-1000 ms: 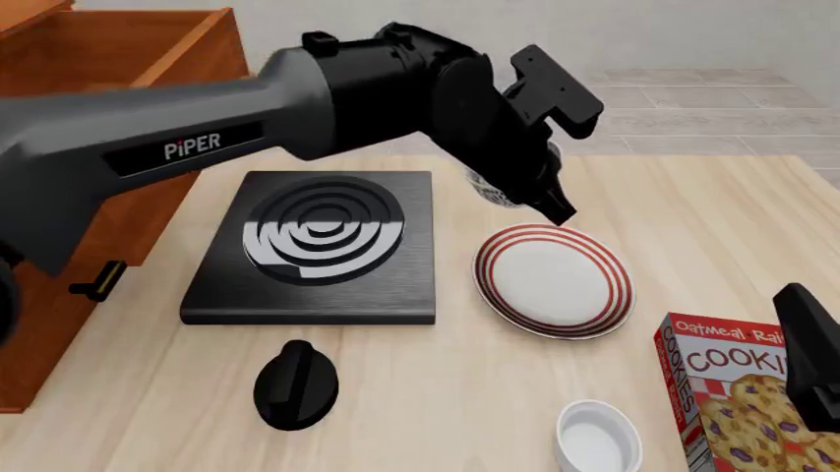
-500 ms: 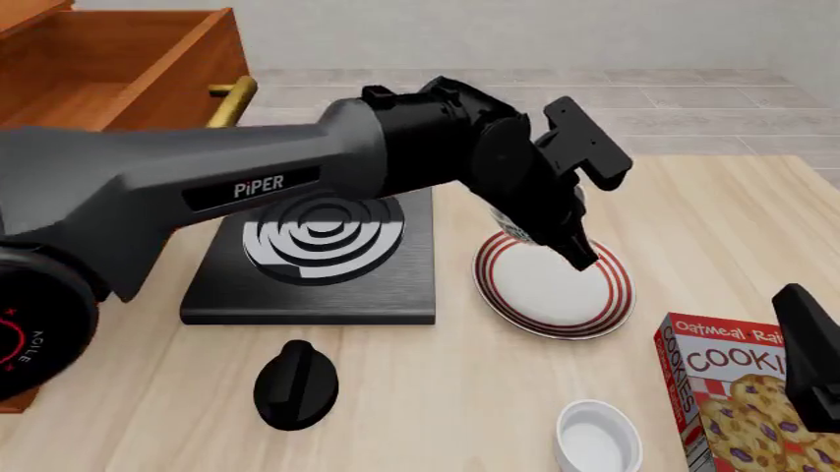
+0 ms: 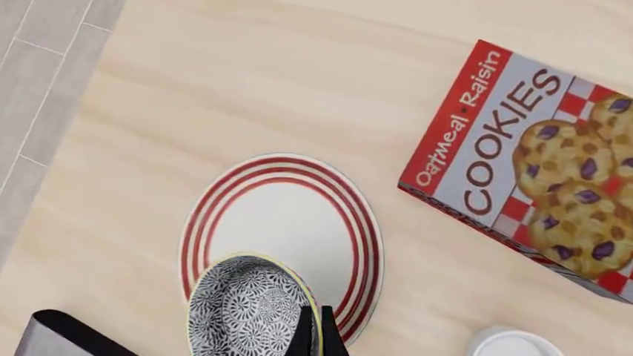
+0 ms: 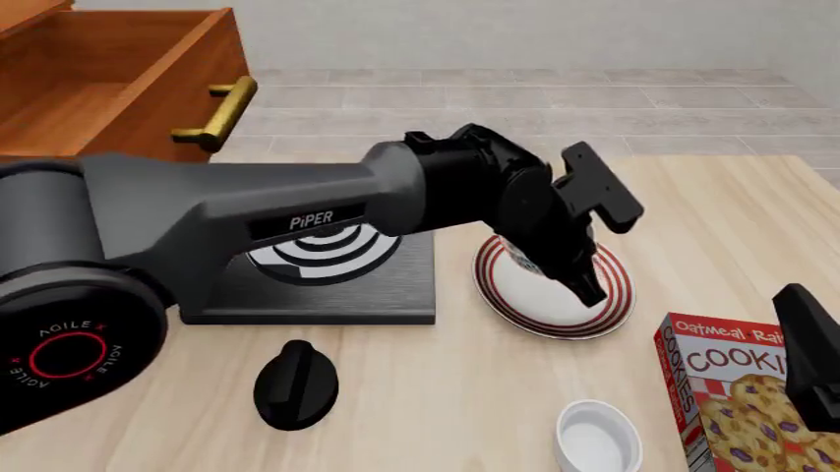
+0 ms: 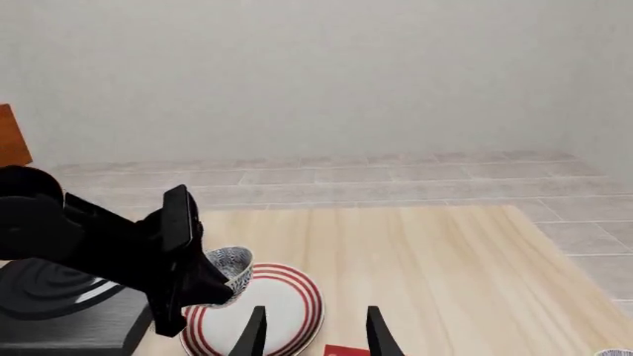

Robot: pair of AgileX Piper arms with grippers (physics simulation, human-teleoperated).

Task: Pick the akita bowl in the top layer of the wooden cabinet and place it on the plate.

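1. The small round black-and-white speckled akita bowl (image 3: 247, 308) is gripped at its rim by the black left gripper (image 3: 319, 337), whose thin fingers are clamped on the bowl wall.
2. The bowl is held above the round white plate with red concentric rings (image 4: 617, 295), over the plate's 10 o'clock portion in the front view; whether it touches the plate cannot be told.
3. Compared with half a second ago, the left gripper (image 4: 577, 270) has been lowered and carried further over the plate; a second ago it was held clear of the plate, beyond its 11 o'clock edge.
4. More of the left arm is now stretched across the black square stove with silver rings (image 4: 315, 285), and the brass bar handle (image 4: 220, 111) of the open top drawer (image 4: 118, 79) of the reddish-brown wooden cabinet is left uncovered.
5. The red oatmeal raisin cookie box (image 4: 729, 393) is seen at 4 o'clock from the plate, the plain white ramekin (image 4: 597, 438) at 6 o'clock, and the black knob (image 4: 295, 383) at 8 o'clock; none has been shifted.
6. The right gripper (image 5: 311, 334) is held with its two dark fingers parted and nothing between them, near the cookie box.
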